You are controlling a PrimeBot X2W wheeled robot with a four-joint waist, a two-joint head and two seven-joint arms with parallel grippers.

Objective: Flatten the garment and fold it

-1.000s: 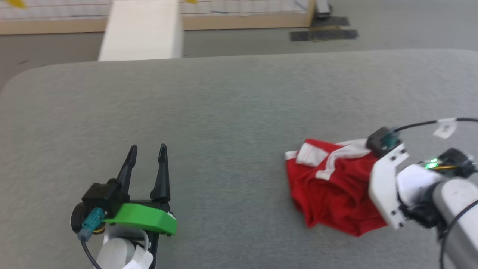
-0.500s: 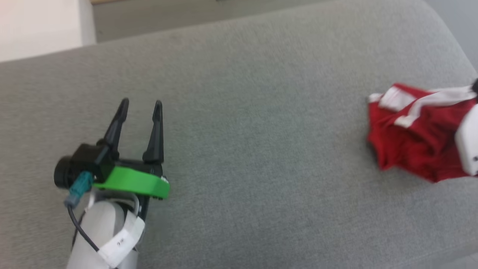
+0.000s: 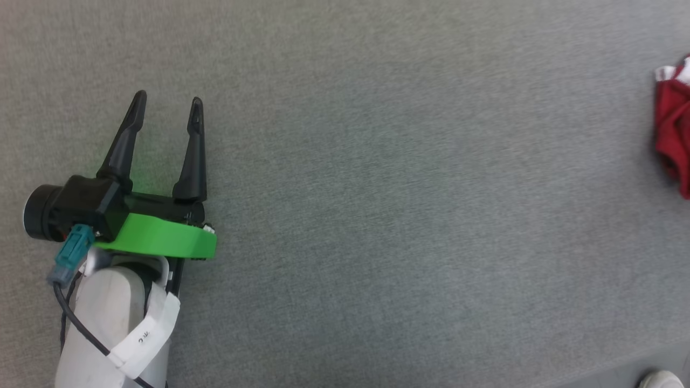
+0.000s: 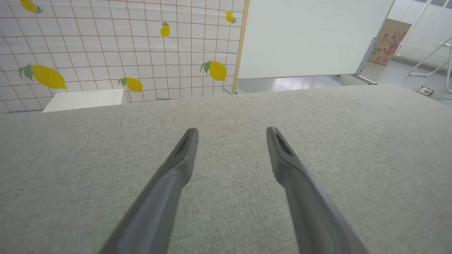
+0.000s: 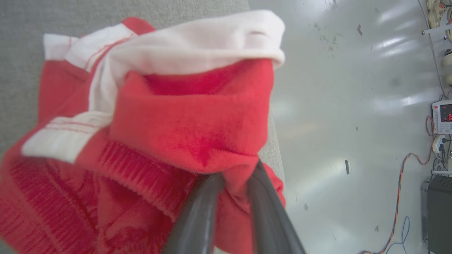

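I am watching the left end effector (image 3: 167,98) hovering low over the grey table (image 3: 377,188) on my left, its fingers standing wide apart with nothing between them. The shorts (image 3: 674,124) are lying bunched at the far right edge of the head view, well apart from it. In the right wrist view the right end effector (image 5: 235,173) is pinching a fold of the red cloth, its fingers sitting close together and their tips hiding in it. The bundle is sitting at the table's edge, beside the glossy floor (image 5: 335,106).
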